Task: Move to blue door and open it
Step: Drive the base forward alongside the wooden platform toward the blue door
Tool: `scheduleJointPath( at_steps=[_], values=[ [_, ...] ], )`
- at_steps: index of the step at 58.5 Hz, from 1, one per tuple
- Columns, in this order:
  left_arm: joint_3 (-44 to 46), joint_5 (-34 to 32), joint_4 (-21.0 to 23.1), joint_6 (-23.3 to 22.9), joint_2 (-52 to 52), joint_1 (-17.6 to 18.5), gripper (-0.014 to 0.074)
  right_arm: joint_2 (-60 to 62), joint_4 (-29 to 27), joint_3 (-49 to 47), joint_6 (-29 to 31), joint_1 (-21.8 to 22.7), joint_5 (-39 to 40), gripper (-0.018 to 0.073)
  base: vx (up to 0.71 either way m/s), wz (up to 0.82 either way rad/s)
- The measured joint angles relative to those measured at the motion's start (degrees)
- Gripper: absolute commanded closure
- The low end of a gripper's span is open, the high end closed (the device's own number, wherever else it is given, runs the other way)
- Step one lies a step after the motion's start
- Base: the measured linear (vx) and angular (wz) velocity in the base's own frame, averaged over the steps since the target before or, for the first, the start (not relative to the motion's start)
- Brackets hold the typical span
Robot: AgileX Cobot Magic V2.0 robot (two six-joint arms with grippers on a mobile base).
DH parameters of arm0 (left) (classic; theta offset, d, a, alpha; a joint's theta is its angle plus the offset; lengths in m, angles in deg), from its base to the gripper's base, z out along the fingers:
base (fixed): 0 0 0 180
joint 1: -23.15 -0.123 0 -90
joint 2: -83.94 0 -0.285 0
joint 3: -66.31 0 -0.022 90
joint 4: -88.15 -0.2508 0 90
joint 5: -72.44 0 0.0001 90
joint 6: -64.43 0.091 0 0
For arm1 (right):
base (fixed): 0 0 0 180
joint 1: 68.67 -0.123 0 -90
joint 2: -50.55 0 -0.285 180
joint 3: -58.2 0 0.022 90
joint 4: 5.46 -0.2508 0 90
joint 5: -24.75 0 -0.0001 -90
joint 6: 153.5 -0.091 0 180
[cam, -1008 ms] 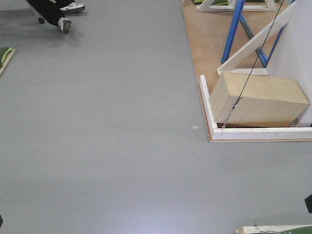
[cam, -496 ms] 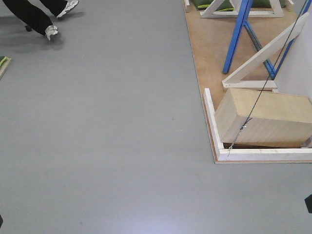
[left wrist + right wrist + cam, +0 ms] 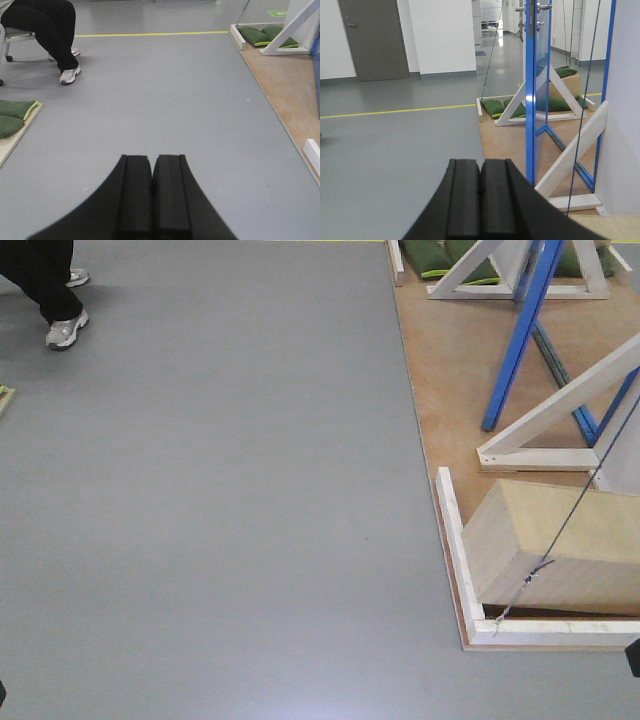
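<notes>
The blue door (image 3: 538,95) shows nearly edge-on in the right wrist view, ahead and to the right, a tall glossy blue panel standing on a wooden platform (image 3: 507,142). Its silver lever handle (image 3: 532,8) juts out at the top of the frame. My right gripper (image 3: 481,164) is shut with nothing in it, well short of the door and left of it. My left gripper (image 3: 152,160) is also shut and empty, over bare grey floor. In the front view the door's blue edge shows among blue braces (image 3: 520,340) and white braces (image 3: 560,410) on the platform.
A tan box (image 3: 560,540) lies in the platform's white-edged near corner, with a thin cord (image 3: 575,510) running across it. Green sandbags (image 3: 495,106) lie at the platform's far end. A seated person's legs (image 3: 50,30) are at the far left, beside green cushions (image 3: 12,117).
In the front view the platform and box have slid down and to the right, so the base has moved forward. The person's feet have shifted left.
</notes>
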Motion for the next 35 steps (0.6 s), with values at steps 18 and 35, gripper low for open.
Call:
scheduleJointPath(
  at_steps=[18,35],
  values=[
    [0.00,0.00,0.00,0.00,0.00,0.00,0.0524,0.00,0.00,0.00,0.00,0.00,-0.06,0.0551,0.44,0.03],
    [0.00,0.00,0.00,0.00,0.00,0.00,0.0524,0.00,0.00,0.00,0.00,0.00,-0.01,0.0551,0.44,0.01]
  ],
)
